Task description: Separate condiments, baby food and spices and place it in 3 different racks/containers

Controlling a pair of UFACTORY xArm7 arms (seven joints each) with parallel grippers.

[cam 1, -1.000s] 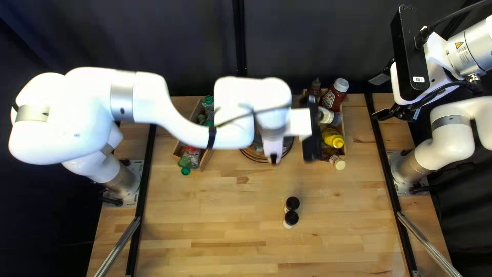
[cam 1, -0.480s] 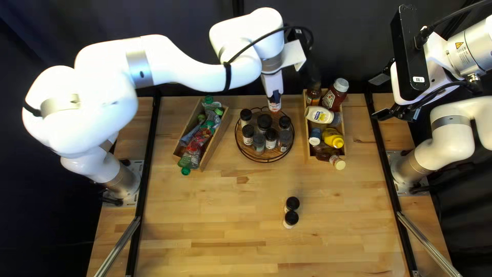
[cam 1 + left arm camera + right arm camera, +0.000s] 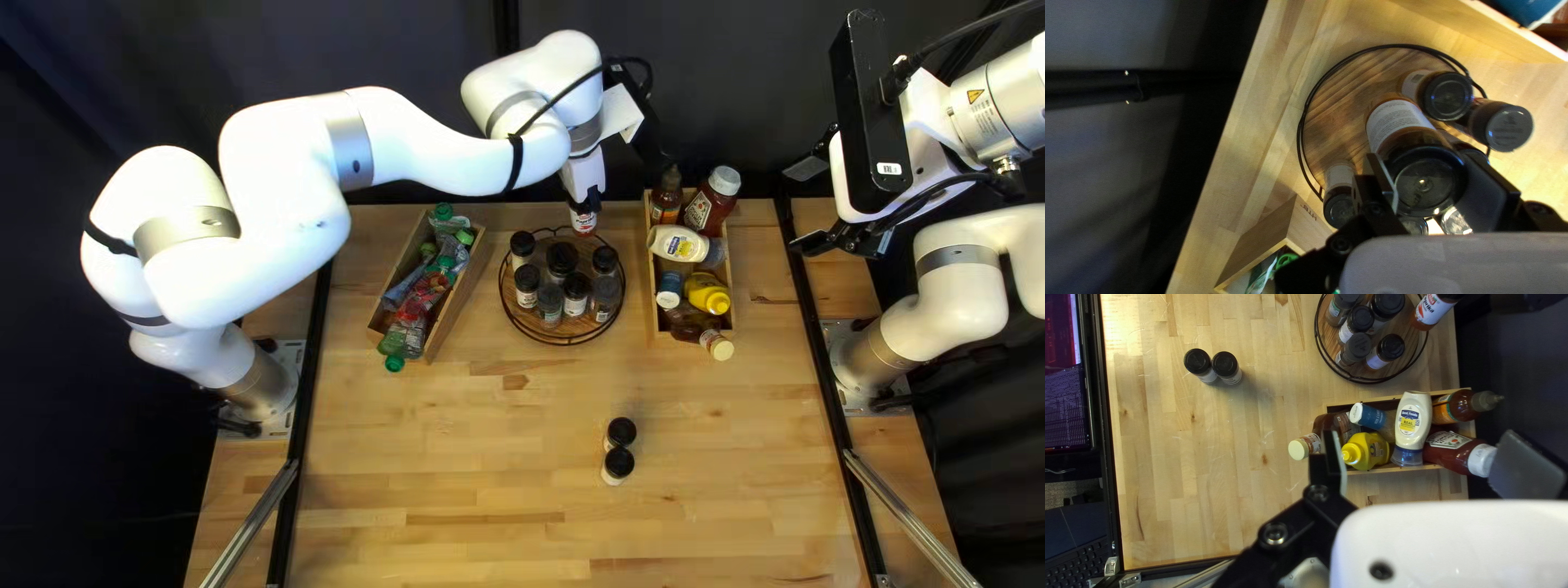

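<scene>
At the far side of the round tray (image 3: 1342, 114), the left gripper (image 3: 586, 203) has a spice jar (image 3: 584, 222) pinched between its jaws, black cap up toward the wrist; whether the jar's base touches the tray, I can't tell! Right by it, a cluster of black-capped jars (image 3: 562, 259) crowds the boards inside the wire rim. Over at the right of the top left view, the right gripper (image 3: 809, 207) hangs with its jaws spread wide, nothing caught between them. Below, one wooden box (image 3: 652, 316) is packed with condiments: ketchup (image 3: 713, 203), mayonnaise (image 3: 677, 244), mustard (image 3: 708, 295), and a pale-capped bottle (image 3: 717, 346) poking past the near end. Across the tray, the other wooden box (image 3: 462, 308) holds a heap of pouches (image 3: 419, 285). And nearer on the counter (image 3: 435, 468), two more jars (image 3: 618, 449) stand side by side!
</scene>
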